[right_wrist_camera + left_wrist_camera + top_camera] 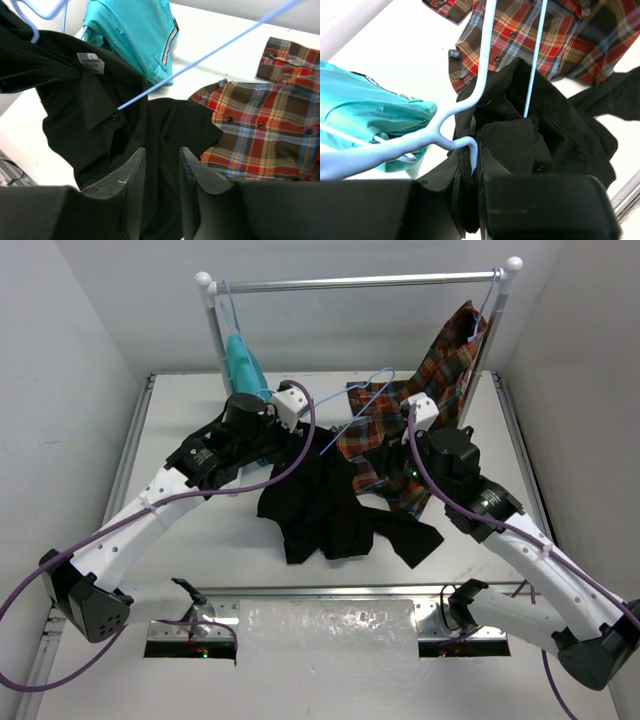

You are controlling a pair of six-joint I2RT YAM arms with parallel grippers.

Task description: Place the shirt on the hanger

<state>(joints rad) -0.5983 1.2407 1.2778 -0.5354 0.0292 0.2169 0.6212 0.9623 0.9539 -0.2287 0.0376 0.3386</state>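
The black shirt (330,508) lies crumpled on the table's middle, its collar end raised toward my left gripper (283,443). The pale-blue hanger (355,418) slants above it. In the left wrist view my left gripper (479,172) is shut on the hanger (482,75) near its fork, with a fold of shirt (560,125) pinched in too; one hanger wire runs down into the shirt's opening. My right gripper (388,466) is open, its fingers (132,185) hovering just over the shirt (90,115) below the collar, with the hanger wire (200,60) crossing above.
A red-orange plaid shirt (445,375) hangs from the right end of the silver rail (350,283) and spreads onto the table. A teal garment (243,365) hangs at the rail's left post, close behind my left gripper. White walls enclose the table.
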